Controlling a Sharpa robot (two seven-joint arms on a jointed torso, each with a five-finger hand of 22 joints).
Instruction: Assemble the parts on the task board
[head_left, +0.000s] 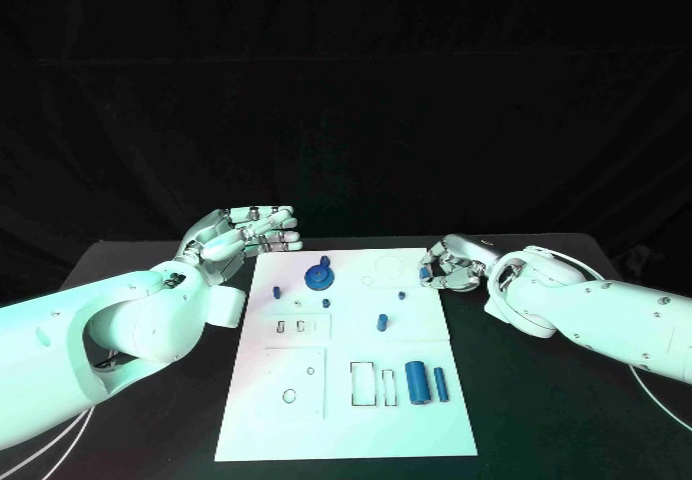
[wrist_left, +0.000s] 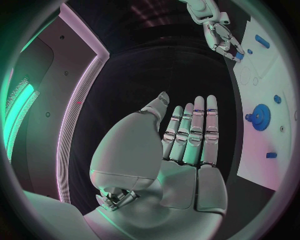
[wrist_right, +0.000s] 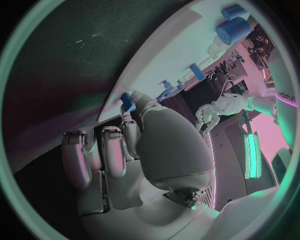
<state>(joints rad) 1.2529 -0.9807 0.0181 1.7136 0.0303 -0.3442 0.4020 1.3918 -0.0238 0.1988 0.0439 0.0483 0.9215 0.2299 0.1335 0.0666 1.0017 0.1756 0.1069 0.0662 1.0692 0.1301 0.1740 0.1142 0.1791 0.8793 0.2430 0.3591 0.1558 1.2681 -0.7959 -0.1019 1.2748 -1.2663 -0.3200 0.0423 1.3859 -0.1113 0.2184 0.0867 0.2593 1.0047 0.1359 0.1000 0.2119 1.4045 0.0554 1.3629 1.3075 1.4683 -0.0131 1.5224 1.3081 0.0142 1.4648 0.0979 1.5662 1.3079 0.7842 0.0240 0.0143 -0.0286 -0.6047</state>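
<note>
Right hand (head_left: 450, 270) at the task board's (head_left: 346, 425) far right edge, fingers curled, pinching a small blue part (wrist_right: 128, 101), likely to seat it nearby. Left hand (head_left: 245, 233) off the board's far left corner, fingers straight together, empty. Blue gear (head_left: 320, 277) lies between them.
</note>
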